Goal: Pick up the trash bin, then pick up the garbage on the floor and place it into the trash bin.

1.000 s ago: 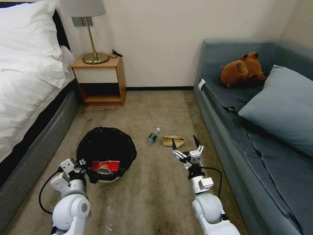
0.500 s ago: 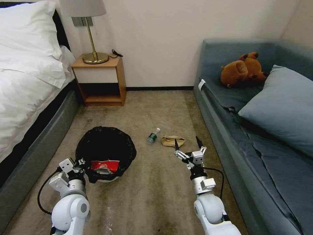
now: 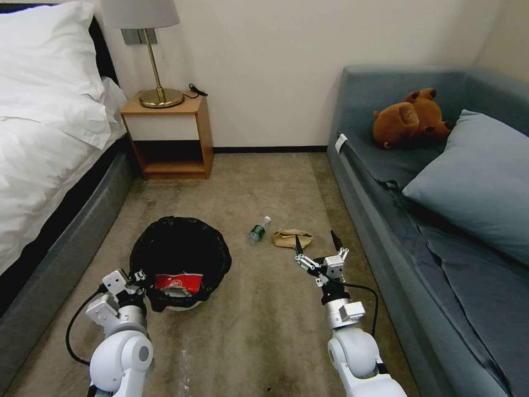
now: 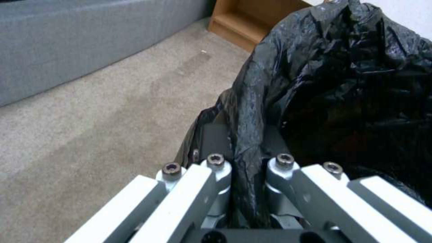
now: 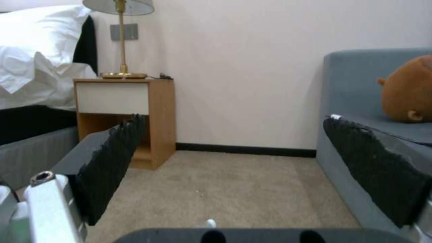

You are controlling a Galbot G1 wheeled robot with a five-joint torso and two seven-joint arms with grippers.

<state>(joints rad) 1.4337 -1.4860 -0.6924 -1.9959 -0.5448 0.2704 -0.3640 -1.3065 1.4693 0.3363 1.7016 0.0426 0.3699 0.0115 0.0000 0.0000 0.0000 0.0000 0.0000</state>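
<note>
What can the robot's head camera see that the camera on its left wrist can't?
The head view alone takes in the red-and-white wrapper inside the trash bin, the green bottle and brown paper bag on the carpet, and the open right gripper near the bag. The left wrist view alone gives the close-up of fingers pinching the black bag. Both show the bin, the left gripper at its rim, and the carpet.

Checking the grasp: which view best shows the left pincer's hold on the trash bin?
The left wrist view: the left pincer pinches the trash bin bag rim. The head view shows it at the bin's near edge.
</note>
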